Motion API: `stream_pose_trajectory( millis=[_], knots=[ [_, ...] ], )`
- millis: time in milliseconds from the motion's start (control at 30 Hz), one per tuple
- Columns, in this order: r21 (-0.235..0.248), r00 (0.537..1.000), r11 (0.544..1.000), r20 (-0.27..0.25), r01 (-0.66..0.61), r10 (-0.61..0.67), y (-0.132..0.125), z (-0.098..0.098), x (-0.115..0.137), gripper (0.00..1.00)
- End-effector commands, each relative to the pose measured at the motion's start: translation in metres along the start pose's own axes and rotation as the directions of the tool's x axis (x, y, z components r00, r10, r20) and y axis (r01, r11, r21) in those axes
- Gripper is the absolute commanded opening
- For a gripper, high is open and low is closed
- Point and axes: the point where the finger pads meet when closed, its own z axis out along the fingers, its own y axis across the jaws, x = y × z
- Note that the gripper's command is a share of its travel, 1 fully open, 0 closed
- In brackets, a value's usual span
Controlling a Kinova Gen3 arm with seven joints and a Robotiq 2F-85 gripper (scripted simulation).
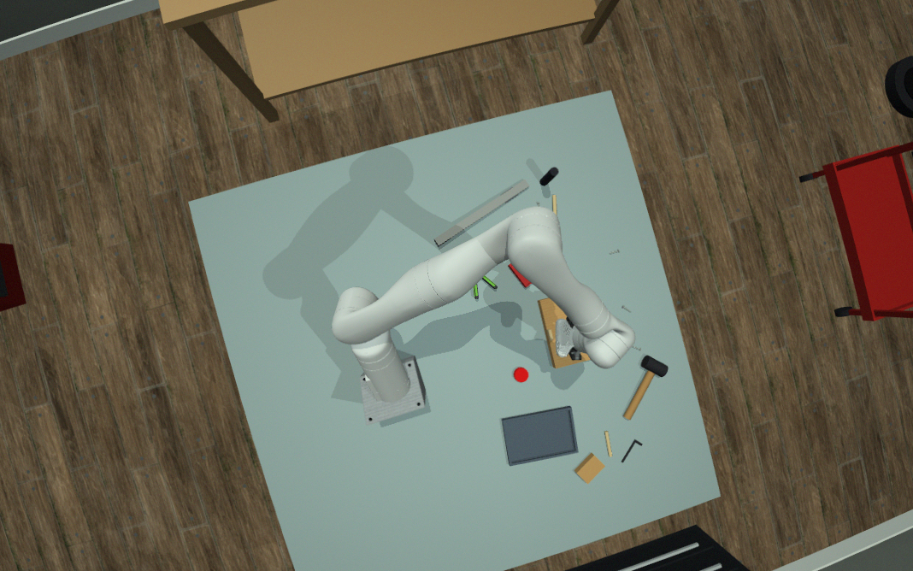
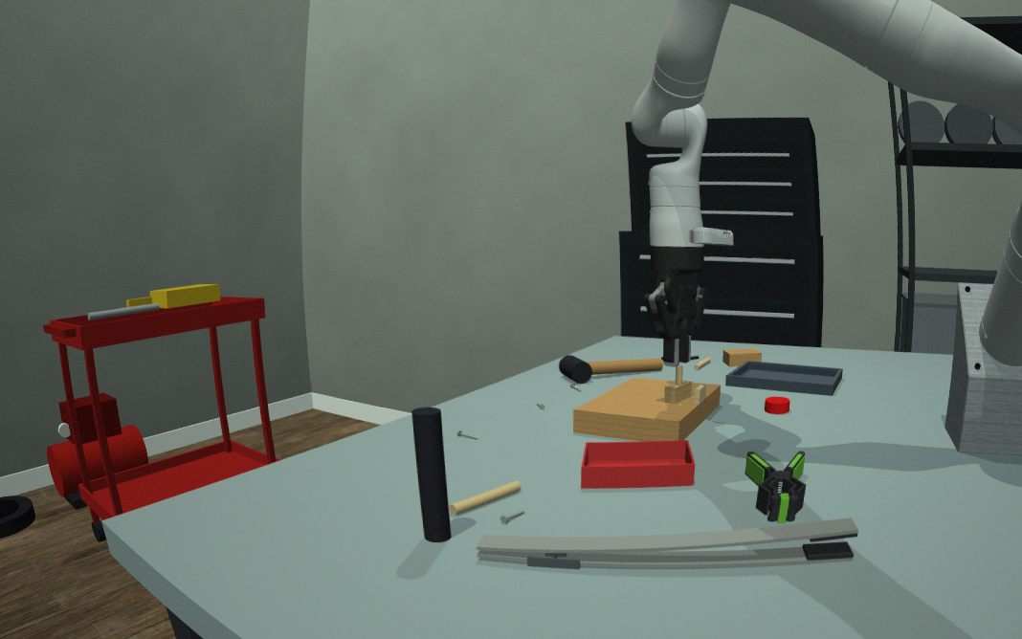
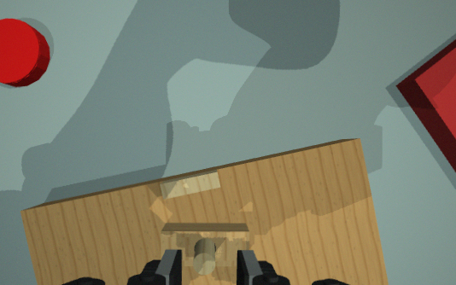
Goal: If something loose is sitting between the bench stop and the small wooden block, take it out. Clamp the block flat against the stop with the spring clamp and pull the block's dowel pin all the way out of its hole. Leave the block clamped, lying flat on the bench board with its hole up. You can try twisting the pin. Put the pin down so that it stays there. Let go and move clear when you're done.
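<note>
The bench board (image 1: 546,310) (image 2: 625,418) (image 3: 320,213) lies on the table. The small wooden block (image 2: 677,390) (image 3: 224,245) lies flat on it, with the dowel pin (image 2: 678,373) (image 3: 204,249) standing upright in its hole. The bench stop (image 3: 190,188) (image 2: 699,391) is a pale strip near the board's edge, a short gap from the block. My gripper (image 2: 676,355) (image 3: 209,271) (image 1: 572,350) points straight down over the pin. Its fingers stand narrowly apart on either side of the pin's top, with a gap on each side. The green and black spring clamp (image 2: 776,483) (image 1: 483,285) lies on the table, away from the board.
A red tray (image 2: 636,463) (image 3: 435,98) lies beside the board. A red puck (image 1: 520,373) (image 2: 776,405) (image 3: 19,51), a dark grey tray (image 1: 538,434) (image 2: 784,376), a mallet (image 1: 643,386) (image 2: 610,366), a black cylinder (image 2: 430,474), a steel ruler (image 2: 663,550), loose dowels and screws lie around.
</note>
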Motion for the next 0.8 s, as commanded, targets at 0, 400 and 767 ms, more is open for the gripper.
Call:
stream_pose_trajectory(
  millis=[0, 400, 767],
  knots=[
    [0.002, 1.0, 1.0, 0.003, 0.003, -0.003, -0.001, 0.006, 0.0, 0.34],
    [0.002, 1.0, 1.0, 0.003, 0.003, -0.003, -0.001, 0.017, -0.001, 0.34],
    [0.002, 1.0, 1.0, 0.004, 0.003, -0.003, -0.001, 0.023, -0.001, 0.34]
  ],
)
